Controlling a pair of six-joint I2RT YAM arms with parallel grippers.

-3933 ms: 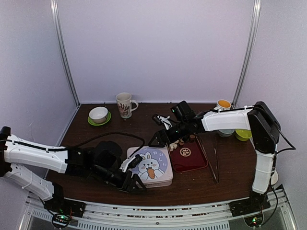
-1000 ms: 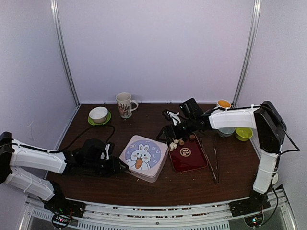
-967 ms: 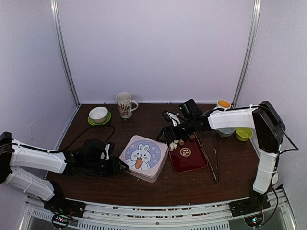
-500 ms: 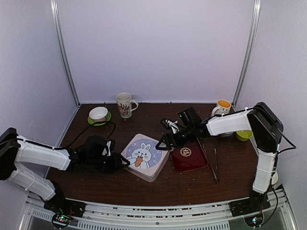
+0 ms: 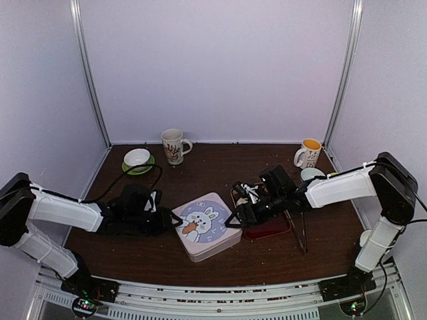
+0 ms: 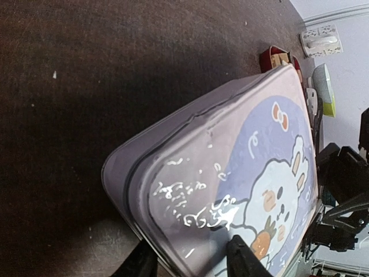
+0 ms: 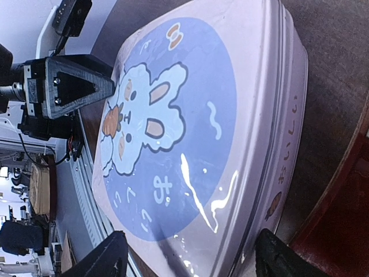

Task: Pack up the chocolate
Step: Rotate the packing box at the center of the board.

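Left pincer [image 5: 175,223] part open around tin [image 5: 209,227] corner; right pincer [image 5: 234,218] apart, astride opposite edge; chocolate [image 6: 282,59] lay in red tray [image 6: 266,57], upper right of left wrist view; tin was lidded, packing seemingly unstarted.

Bunny tin [image 5: 207,225] between left end effector [image 5: 175,221] and right end effector [image 5: 235,219]; open tabletop [image 5: 213,170] behind.

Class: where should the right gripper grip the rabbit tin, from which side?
Probably the rounded corner of the rabbit tin beside the red tray, from the right: lying flat it is too wide to span, but that corner fits the open right gripper.
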